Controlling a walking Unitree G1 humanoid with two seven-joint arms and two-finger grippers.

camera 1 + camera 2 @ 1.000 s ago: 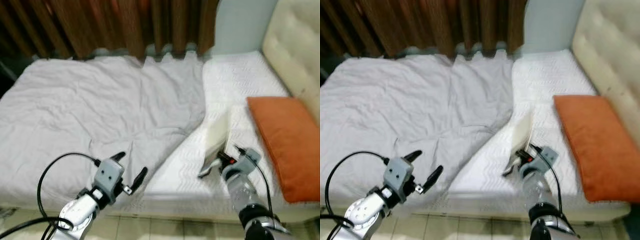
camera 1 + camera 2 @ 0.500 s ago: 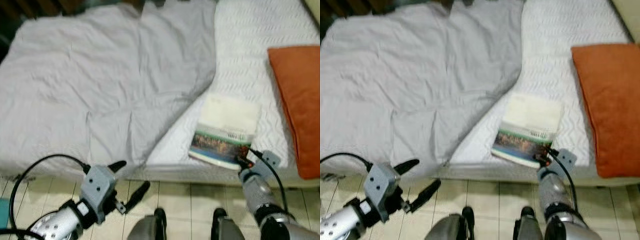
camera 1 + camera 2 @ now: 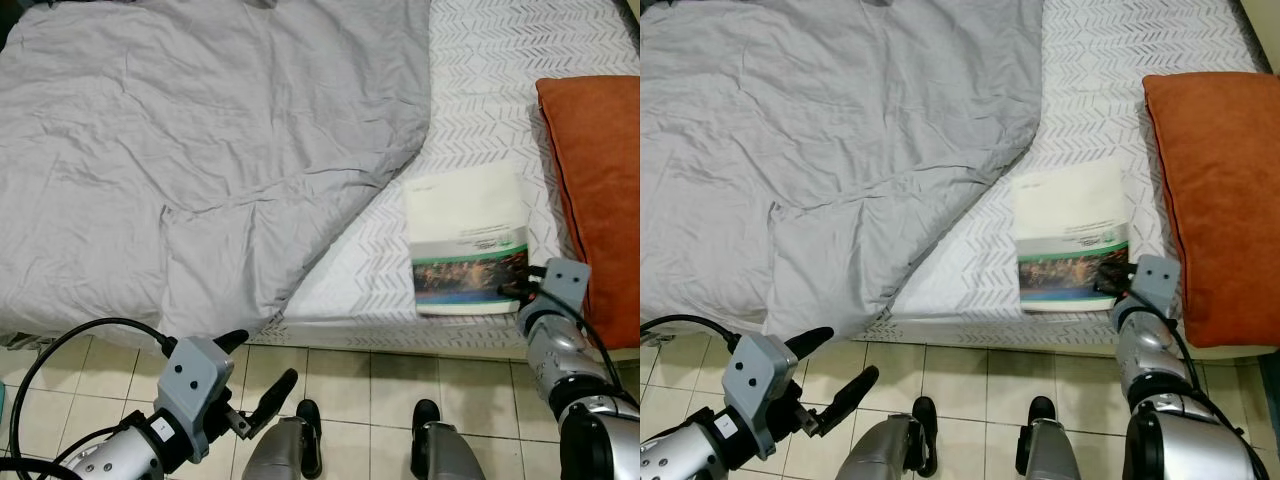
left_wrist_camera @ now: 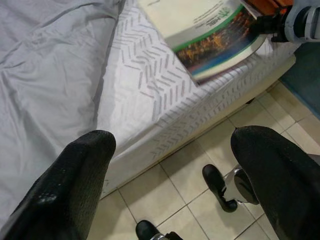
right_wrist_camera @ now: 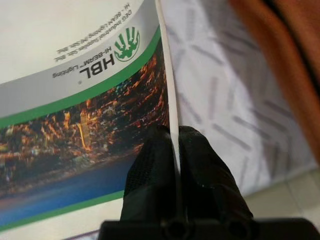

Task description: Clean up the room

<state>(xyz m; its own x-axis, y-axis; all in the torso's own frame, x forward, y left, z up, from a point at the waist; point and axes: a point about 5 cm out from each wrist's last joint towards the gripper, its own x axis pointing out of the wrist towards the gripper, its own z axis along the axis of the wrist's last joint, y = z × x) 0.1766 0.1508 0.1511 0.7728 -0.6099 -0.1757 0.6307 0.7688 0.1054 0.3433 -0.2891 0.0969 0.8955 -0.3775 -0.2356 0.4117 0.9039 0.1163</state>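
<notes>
Jaws of the right gripper [image 5: 176, 150] pinched the thin cream-and-green paperback book [image 3: 468, 240] at its lower-right edge; light, floppy, likely to sag.

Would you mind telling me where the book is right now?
The book lies flat on the bed's white sheet near its front edge, between the grey duvet and the orange pillow, its corner pinched by the right gripper.

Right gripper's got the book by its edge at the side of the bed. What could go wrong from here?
1. The right gripper pinches only a thin edge of the book, so the book could sag, tear or slip out when lifted.
2. The book lies near the mattress edge; a slip may drop it onto the tiled floor.
3. The orange pillow lies close beside that arm and could get nudged.
</notes>
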